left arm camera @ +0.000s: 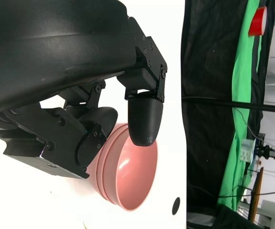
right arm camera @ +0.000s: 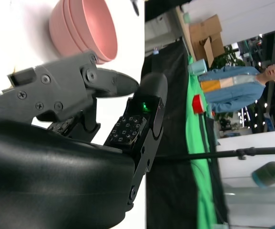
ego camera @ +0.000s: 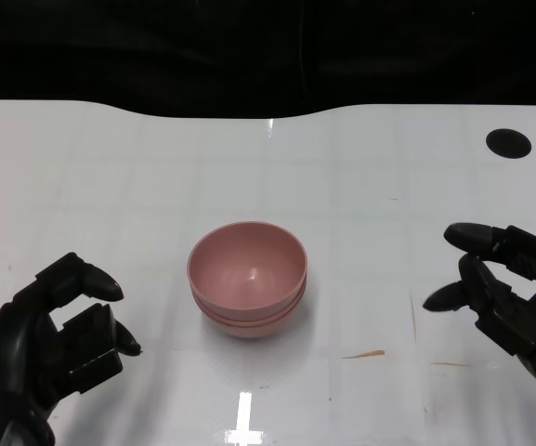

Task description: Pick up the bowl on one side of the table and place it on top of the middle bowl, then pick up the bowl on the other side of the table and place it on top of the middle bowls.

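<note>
Pink bowl stack (ego camera: pixel 247 291) mid white table (ego camera: pixel 110 186); black hole (ego camera: pixel 508 142) far right.

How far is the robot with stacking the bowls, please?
Stacking looks finished: the pink bowls sit nested in one pile at the table's middle, and no bowl remains at either side. Nothing is in hand: the left hand and right hand are both empty, apart from the pile. Nothing seems left.

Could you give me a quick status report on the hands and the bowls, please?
Left hand and right hand holding nothing. Pink bowls nested in one stack at mid-table. Nothing in the way.
</note>
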